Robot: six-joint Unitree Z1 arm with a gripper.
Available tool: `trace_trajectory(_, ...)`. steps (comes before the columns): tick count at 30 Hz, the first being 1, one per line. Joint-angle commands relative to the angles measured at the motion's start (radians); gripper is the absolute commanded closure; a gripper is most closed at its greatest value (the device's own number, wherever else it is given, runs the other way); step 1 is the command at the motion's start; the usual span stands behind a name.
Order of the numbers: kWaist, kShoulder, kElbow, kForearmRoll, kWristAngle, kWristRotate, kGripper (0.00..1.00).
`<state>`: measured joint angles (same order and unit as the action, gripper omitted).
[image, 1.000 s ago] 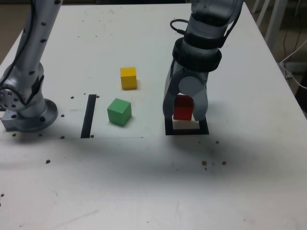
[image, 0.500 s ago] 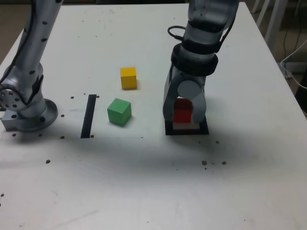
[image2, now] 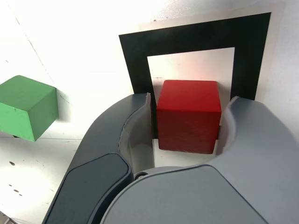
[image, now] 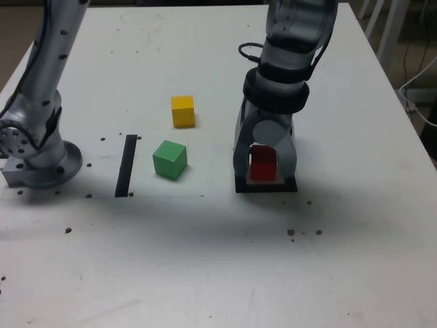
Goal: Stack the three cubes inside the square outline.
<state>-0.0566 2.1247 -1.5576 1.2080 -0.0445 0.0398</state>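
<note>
Placing the base block, left to right in the exterior view: green block (image: 170, 160), off the mark; yellow block (image: 183, 112), likewise; gripper (image: 263, 169), spread around red block (image: 263, 164), apparently resting inside black square (image2: 252, 56), base partly hidden. Next: rise straight, clear of it.

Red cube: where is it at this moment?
In the wrist view, the red cube is between the two fingers of the tool, over the square outline, with the green cube outside it.
</note>
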Motion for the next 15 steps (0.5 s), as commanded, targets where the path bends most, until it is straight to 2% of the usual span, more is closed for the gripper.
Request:
trace_trajectory(1,0.001,-0.009,0.004,-0.003,0.002,0.002,0.00)
trace_trajectory(8,0.001,-0.052,0.029,-0.008,0.015,-0.002,0.00)
trace_trajectory(15,0.001,-0.200,0.083,0.016,0.082,-0.042,0.00)
